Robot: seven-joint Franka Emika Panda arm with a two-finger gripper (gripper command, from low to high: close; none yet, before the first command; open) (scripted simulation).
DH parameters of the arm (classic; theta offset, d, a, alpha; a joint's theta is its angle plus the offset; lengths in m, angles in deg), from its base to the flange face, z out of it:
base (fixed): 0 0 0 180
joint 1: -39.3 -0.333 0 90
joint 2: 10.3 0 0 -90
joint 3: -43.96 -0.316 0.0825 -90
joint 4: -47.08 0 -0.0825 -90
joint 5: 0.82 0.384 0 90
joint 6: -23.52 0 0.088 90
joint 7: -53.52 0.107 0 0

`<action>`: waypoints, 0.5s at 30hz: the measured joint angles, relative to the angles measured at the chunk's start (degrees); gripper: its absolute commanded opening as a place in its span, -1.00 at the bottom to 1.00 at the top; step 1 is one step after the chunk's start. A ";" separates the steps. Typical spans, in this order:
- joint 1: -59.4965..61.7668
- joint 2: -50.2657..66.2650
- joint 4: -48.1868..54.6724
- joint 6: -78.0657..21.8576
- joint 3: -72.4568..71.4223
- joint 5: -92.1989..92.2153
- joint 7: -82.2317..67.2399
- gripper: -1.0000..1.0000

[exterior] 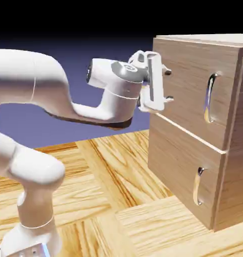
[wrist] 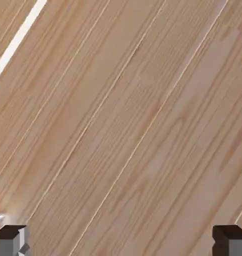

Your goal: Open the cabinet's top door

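Observation:
The light-wood cabinet (exterior: 234,165) stands at the right of the exterior view. Its top door (exterior: 189,75) is the taller upper panel, with a long curved silver handle (exterior: 210,98) near its right side. My gripper (exterior: 168,86) is open, its fingers one above the other, pointing at the door's left part with the tips at or very near the wood, well left of the handle. In the hand view, wood grain fills the picture, and the two grey fingertips (wrist: 8,241) sit wide apart in the bottom corners with nothing between them. The gripper (wrist: 120,242) holds nothing.
Below the top door is a shorter door (exterior: 178,165) with a smaller handle (exterior: 198,185). A pale strip (wrist: 18,37) crosses the hand view's top left corner. The wooden table (exterior: 108,190) lies under the arm.

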 measured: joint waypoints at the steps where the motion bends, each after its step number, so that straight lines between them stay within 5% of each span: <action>1: -0.83 -0.33 0.44 -0.11 0.95 -2.49 -0.88 0.00; 15: -12.47 -4.95 6.55 -1.69 14.21 -37.38 -13.27 0.00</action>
